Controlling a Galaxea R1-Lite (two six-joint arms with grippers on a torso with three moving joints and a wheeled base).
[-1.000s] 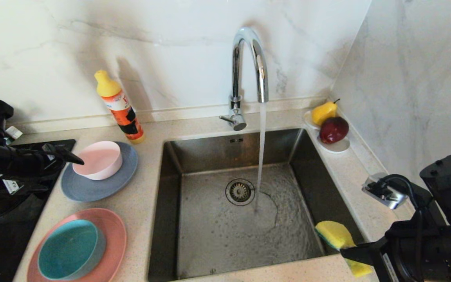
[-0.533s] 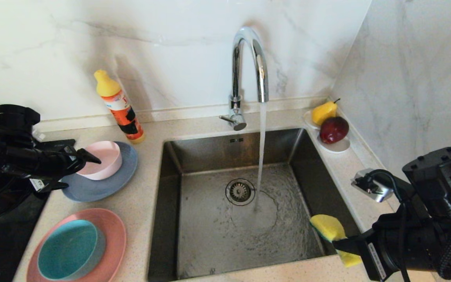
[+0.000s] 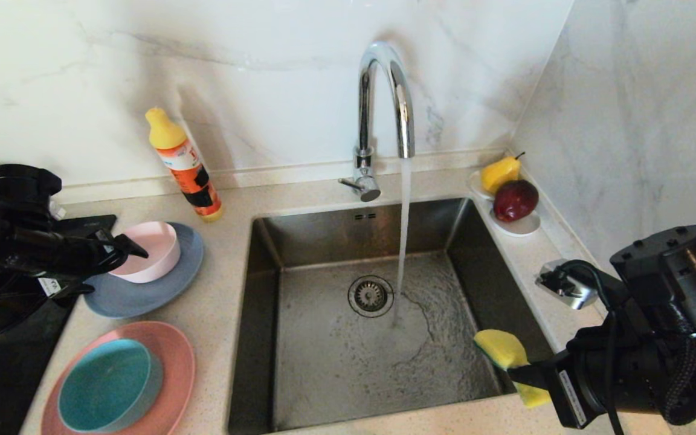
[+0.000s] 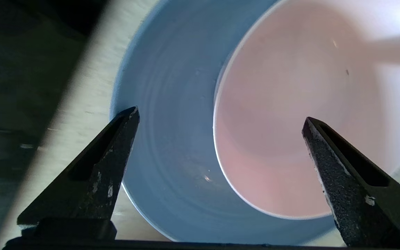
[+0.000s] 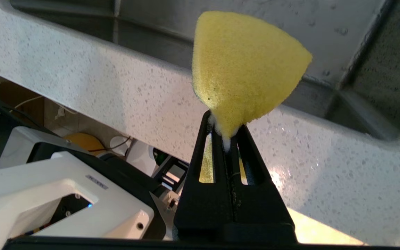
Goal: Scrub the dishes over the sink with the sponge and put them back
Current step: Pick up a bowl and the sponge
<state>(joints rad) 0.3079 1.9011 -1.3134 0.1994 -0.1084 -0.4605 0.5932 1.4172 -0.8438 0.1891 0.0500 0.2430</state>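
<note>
- Speckled beige desk (image 3: 221, 314) set into a corner of white marble wall, with a square steel sink (image 3: 324, 362) sunk into its middle.
- Chrome gooseneck faucet (image 3: 384, 103) at the back edge of the sink, water (image 3: 404, 235) running in a thin stream onto the basin floor just beside the round drain strainer (image 3: 370, 295).
- Left of the sink, toward the back: grey-blue plate (image 3: 142, 290) with pale pink bowl (image 3: 148, 251) sitting on it, off-centre toward the plate's back edge.
- Left gripper (image 3: 103, 257) reaching in from the left edge of the desk, jaws spread wide; in the left wrist view, left gripper (image 4: 221, 121) with one finger over the grey-blue plate (image 4: 172, 104) and the other over the inside of the pale pink bowl (image 4: 290, 121), the near bowl rim lying between them. Contact with the bowl not discernible.
- Near the front left corner of the desk: salmon-pink plate (image 3: 173, 362) with teal bowl (image 3: 106, 383) resting on it.
- Yellow-capped orange bottle (image 3: 185, 166) upright near the back wall, behind the grey-blue plate.
- Right gripper (image 3: 520, 377) over the front right corner of the sink, clamped tight on the yellow sponge (image 3: 502, 350); right wrist view showing the sponge (image 5: 245, 69) pinched around its middle between the closed fingers (image 5: 203, 146), part of it fanning out above the sink's rim.
- At the back right corner: small white dish (image 3: 520, 225) holding a yellow pear (image 3: 499, 172) and a dark red apple (image 3: 514, 199), touching each other.
</note>
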